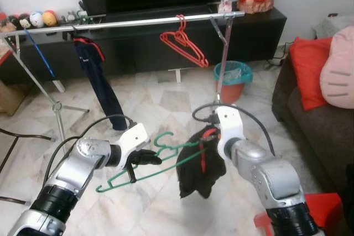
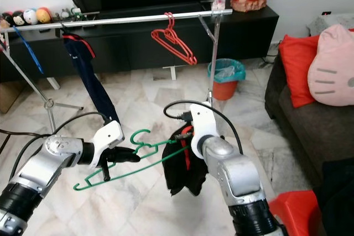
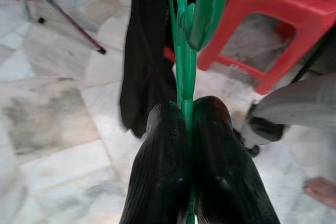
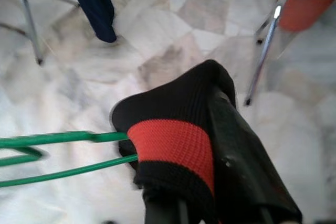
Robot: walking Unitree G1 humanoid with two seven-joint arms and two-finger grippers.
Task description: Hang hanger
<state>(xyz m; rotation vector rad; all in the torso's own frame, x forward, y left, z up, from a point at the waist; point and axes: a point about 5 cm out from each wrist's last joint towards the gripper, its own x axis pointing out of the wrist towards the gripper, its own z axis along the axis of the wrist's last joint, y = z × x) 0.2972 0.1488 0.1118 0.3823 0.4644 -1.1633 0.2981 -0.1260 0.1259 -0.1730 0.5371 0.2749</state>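
Left pincer [image 1: 145,157] is clamped tight on the green hanger [image 1: 145,165], held low over the marble floor [image 1: 160,100]; right pincer [image 4: 210,182] grips a black garment [image 1: 200,171] with a red band, draped at the hanger's far end, below the rail [image 1: 149,22]

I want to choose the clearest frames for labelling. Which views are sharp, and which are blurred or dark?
Left eye view: evenly lit and sharp; thin green plastic hanger clear. Left wrist view: black fingers of the left gripper sharp, floor behind soft. Right wrist view: slightly blurred, especially the hanger; black garment with a red band readable.
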